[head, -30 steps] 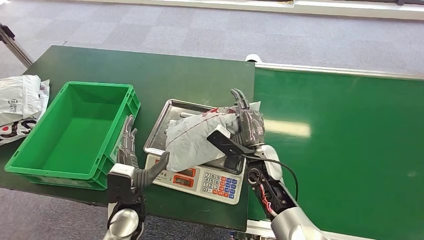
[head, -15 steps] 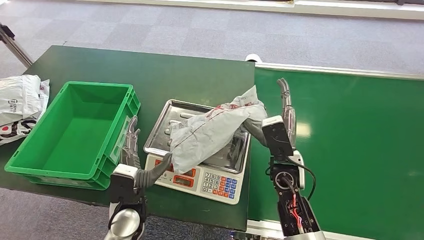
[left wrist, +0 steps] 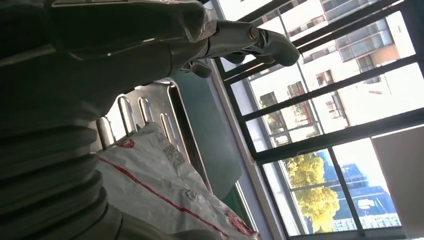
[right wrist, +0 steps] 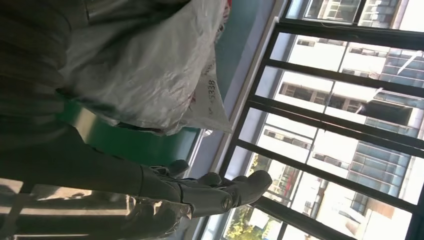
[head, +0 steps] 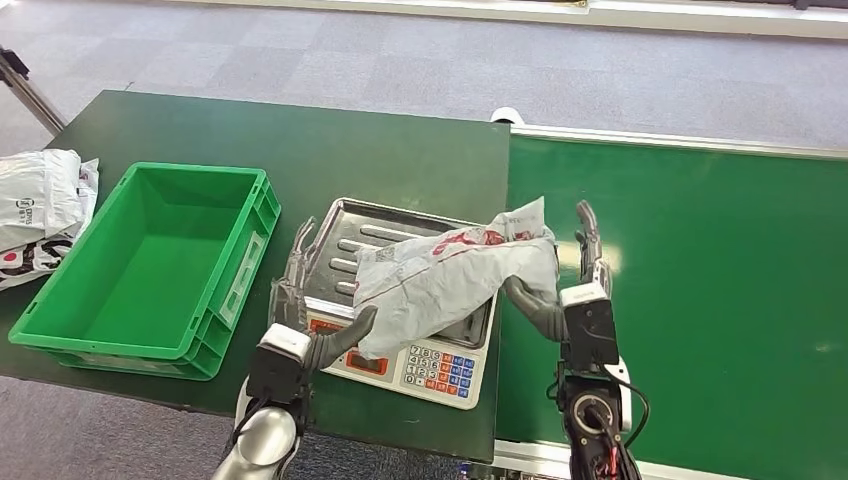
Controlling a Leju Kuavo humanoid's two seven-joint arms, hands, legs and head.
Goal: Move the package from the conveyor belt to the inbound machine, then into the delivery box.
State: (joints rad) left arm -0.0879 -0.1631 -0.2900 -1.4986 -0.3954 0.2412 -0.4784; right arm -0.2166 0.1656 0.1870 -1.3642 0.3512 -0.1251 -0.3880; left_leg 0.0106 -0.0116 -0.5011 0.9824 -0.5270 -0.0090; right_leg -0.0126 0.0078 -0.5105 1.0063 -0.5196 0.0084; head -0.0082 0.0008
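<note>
The package (head: 450, 275) lies on the scale (head: 400, 300) for weighing. The left robot hand (head: 305, 300) and the right robot hand (head: 570, 285) flank it, fingers spread, thumbs seemingly touching, gripping nothing. The box (head: 140, 265) waits left.

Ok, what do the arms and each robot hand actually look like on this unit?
Both arms are rounded silver shells near the camera. The left robot hand and the right robot hand have dark grey fingers, thick grey thumbs and ribbed grey covers. A black box sits at each wrist; black cable loops beside the right one, with red wiring below.
</note>
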